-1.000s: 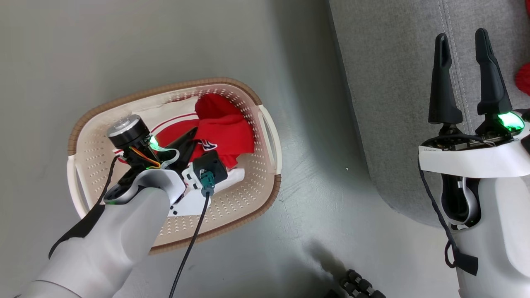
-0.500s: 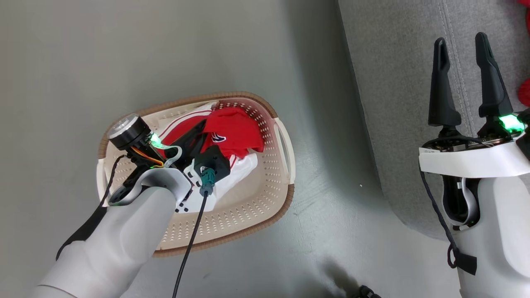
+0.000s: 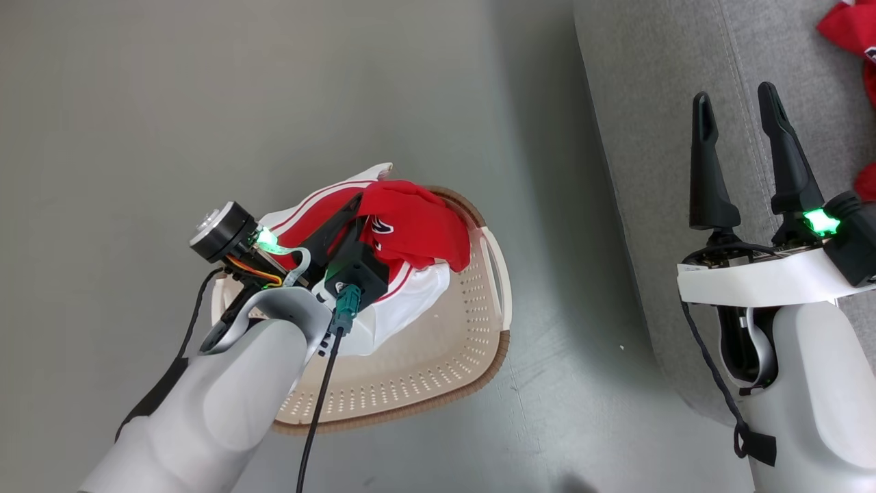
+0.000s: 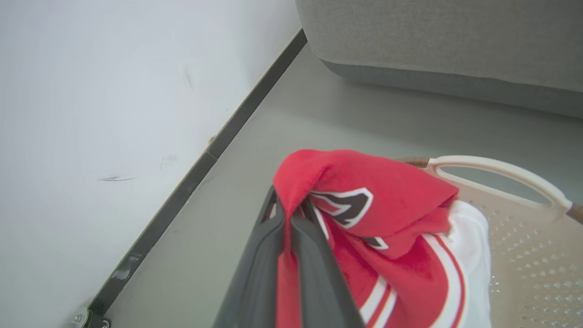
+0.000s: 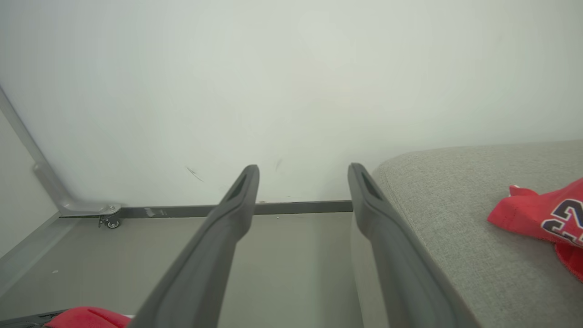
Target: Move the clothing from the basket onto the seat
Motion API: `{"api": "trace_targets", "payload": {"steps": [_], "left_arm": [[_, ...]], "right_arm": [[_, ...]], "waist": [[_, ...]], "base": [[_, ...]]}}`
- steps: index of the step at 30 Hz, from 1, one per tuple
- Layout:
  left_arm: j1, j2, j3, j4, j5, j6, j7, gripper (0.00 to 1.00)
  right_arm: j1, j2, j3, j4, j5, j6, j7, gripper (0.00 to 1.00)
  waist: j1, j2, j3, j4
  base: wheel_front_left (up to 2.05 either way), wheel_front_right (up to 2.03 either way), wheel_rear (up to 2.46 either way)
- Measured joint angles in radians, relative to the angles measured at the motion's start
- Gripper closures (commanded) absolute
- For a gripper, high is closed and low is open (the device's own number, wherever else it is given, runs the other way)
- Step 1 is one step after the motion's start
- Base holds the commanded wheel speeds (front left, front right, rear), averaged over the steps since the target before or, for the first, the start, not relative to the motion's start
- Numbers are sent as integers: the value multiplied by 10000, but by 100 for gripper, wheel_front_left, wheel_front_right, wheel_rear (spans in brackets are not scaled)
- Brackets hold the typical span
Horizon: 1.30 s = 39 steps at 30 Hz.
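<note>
Between left pincer [image 4: 288, 207] tips, clothing [image 4: 387, 205]

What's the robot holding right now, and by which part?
The left gripper pinches a red jersey by a red fold beside its lettering; the right gripper holds nothing.

grey floor [image 3: 205, 103] carries the basket [image 3: 438, 363], grey seat [image 3: 650, 123] stands on it near the basket, red clothing [image 3: 852, 31] lies on the seat
</note>
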Motion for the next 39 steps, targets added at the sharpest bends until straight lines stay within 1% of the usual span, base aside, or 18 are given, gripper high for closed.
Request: {"api": "trace_targets", "payload": {"steps": [6, 10, 19, 22, 26, 32, 39], "left_arm": [[359, -23, 445, -502, -564, 119, -92, 100], [556, 38, 825, -849, -1011, 245, -165, 100], [927, 199, 1400, -1511, -1649, 343, -178, 100], [1097, 257, 1455, -1779, -1699, 343, -209, 100], [1317, 485, 1569, -2094, -1812, 339, -253, 100], [1661, 673, 2038, -2805, -2460, 314, -263, 100], [2181, 761, 2305, -3335, -3035, 46, -265, 100]], "right_arm": [[52, -6, 38, 59, -282, 0, 0, 0], [228, -12, 52, 180, -476, 0, 0, 0], [423, -35, 334, 405, -616, 0, 0, 0], [424, -48, 426, 458, -732, 0, 0, 0], [435, -59, 696, 606, -963, 0, 2, 0], [577, -130, 1252, 748, -1413, 0, 50, 0], [644, -272, 1615, 840, -1503, 0, 222, 0]], "waist": [[1, 0, -519, 220], [0, 0, -881, 350], [0, 0, -1720, 626], [0, 0, -2000, 720], [0, 0, -2373, 845], [0, 0, -3028, 1072], [0, 0, -3676, 1293]], "base": [[0, 0, 0], [0, 0, 0], [0, 0, 0], [0, 0, 0], [0, 0, 0], [0, 0, 0], [0, 0, 0]]}}
